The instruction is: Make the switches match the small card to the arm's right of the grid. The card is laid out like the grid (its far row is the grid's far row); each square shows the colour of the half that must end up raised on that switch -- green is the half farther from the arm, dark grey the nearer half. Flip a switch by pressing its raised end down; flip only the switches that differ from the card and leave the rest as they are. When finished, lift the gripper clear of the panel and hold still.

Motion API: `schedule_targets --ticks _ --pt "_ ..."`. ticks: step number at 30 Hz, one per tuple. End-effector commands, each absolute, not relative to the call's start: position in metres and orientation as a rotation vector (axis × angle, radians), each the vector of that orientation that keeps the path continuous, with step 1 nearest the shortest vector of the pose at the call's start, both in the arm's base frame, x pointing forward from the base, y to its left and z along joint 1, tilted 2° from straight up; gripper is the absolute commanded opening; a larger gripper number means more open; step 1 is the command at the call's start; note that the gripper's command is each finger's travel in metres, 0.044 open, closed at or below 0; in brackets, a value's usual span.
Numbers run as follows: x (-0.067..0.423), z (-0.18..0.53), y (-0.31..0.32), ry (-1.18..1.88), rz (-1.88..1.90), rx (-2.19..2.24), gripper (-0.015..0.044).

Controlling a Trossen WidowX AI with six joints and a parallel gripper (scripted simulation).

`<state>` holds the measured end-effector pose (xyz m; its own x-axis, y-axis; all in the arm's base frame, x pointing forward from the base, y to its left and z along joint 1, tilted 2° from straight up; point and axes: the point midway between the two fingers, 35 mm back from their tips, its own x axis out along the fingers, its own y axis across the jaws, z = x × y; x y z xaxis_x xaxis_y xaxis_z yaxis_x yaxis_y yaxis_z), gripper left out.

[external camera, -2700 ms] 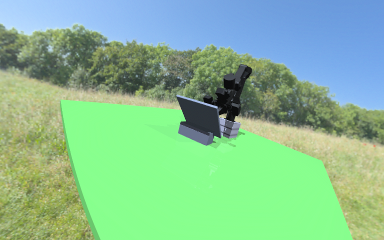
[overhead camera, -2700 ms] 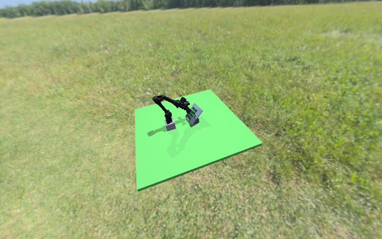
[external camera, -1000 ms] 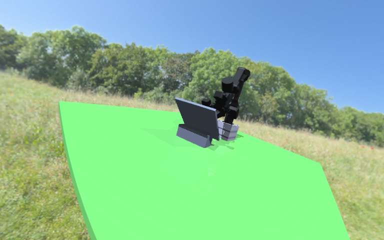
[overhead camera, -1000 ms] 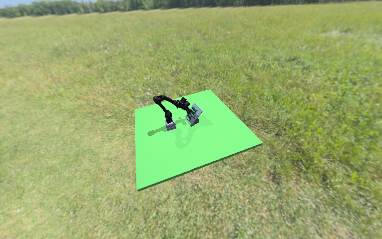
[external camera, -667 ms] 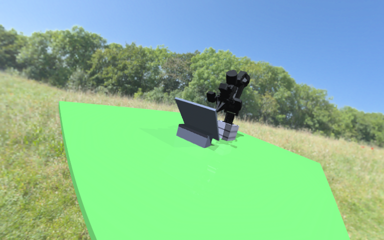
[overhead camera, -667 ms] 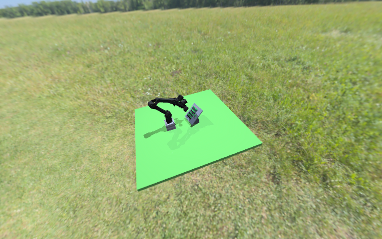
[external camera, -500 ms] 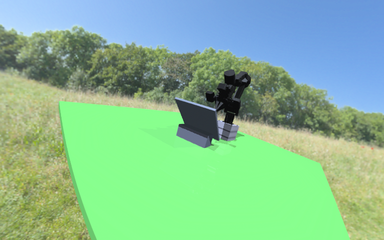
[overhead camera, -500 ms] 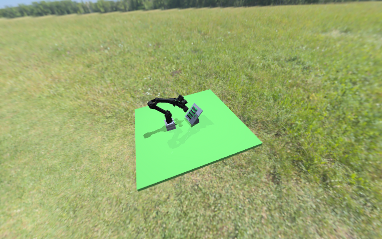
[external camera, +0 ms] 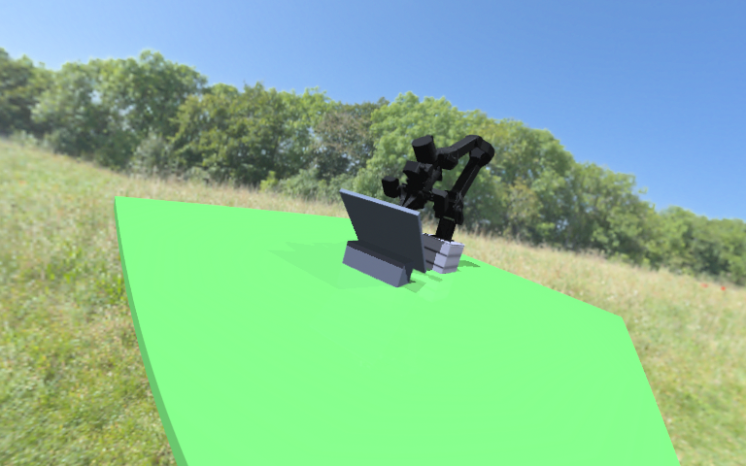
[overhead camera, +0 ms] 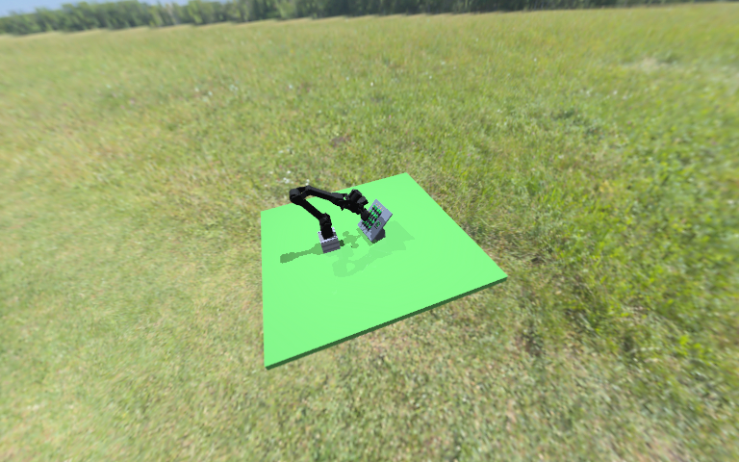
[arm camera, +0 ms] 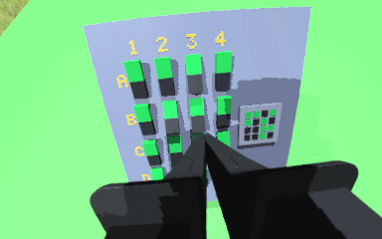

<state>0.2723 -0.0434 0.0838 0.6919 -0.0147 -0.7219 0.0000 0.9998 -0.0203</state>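
A tilted grey panel [arm camera: 279, 60] [overhead camera: 377, 220] [external camera: 385, 225] carries a grid of rocker switches, each half green and half dark grey, with columns marked 1 to 4 and rows A to D. The small card [arm camera: 260, 124] sits on the panel to the right of the grid, beside row B. My gripper [arm camera: 203, 139] is shut and empty. Its tips rest at the column 3 switch of row C [arm camera: 197, 133], which they mostly hide. The row B column 3 switch [arm camera: 197, 114] lies just beyond the tips. Row D is largely hidden by the fingers.
The panel stands on a flat green platform [overhead camera: 354, 294] [external camera: 329, 356] [arm camera: 50, 124] set in a grass field. The arm's base [overhead camera: 328, 241] [external camera: 442, 255] stands close in front of the panel.
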Motion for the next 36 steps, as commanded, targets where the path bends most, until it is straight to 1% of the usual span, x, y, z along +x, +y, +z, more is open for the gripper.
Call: schedule_targets --ticks 1,22,36 --pt "0.277 0.072 -0.043 0.809 -0.003 -0.016 0.0000" --pt "0.293 0.054 -0.043 0.808 -0.003 -0.015 0.0000" --pt "0.293 0.054 -0.043 0.808 -0.003 -0.015 0.0000"
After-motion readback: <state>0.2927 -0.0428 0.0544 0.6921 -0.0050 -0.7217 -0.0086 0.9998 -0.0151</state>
